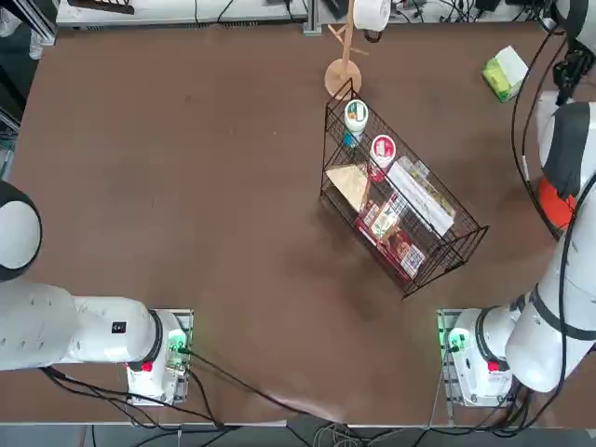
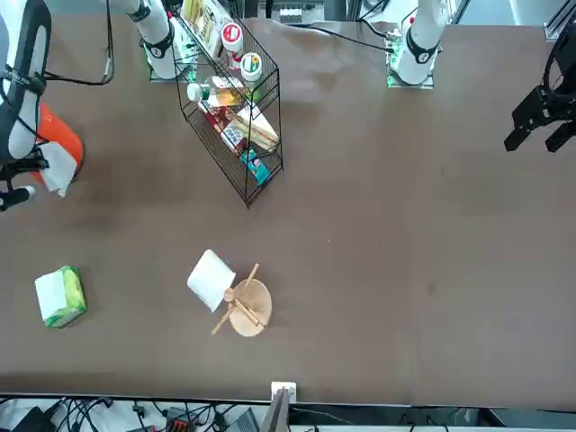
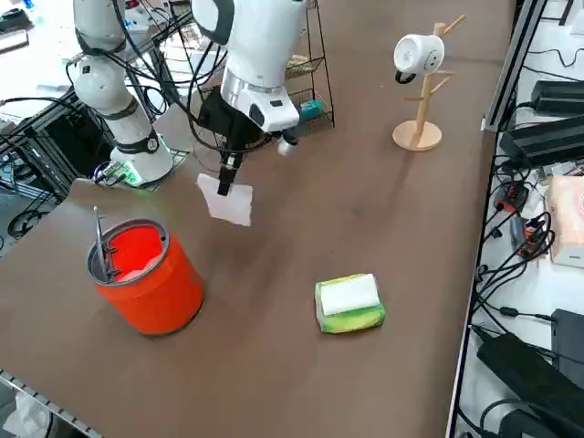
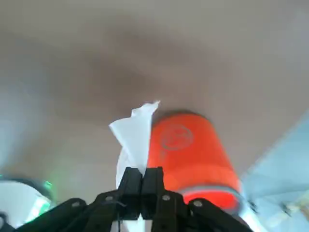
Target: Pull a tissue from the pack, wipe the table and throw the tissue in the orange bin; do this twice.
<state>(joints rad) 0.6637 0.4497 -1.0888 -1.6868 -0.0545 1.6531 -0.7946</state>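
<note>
My right gripper (image 3: 228, 176) is shut on a white tissue (image 3: 228, 203), which hangs below it above the dark-brown table (image 1: 186, 186). The orange bin (image 3: 146, 274) stands close beside the tissue, toward the table's corner, not under it. In the right wrist view the fingers (image 4: 131, 180) pinch the tissue (image 4: 133, 133) with the bin (image 4: 188, 150) just behind it. The front view shows the tissue (image 2: 58, 169) against the bin (image 2: 61, 135). The green pack with a white top (image 3: 349, 304) lies apart on the table, also seen from overhead (image 1: 506, 73). My arm hides most of the bin (image 1: 556, 207) in the top view.
A black wire rack basket (image 1: 400, 200) full of groceries stands mid-table. A white mug on a wooden stand (image 3: 420, 82) is at the far edge. Cables (image 3: 520, 228) run off the table's side.
</note>
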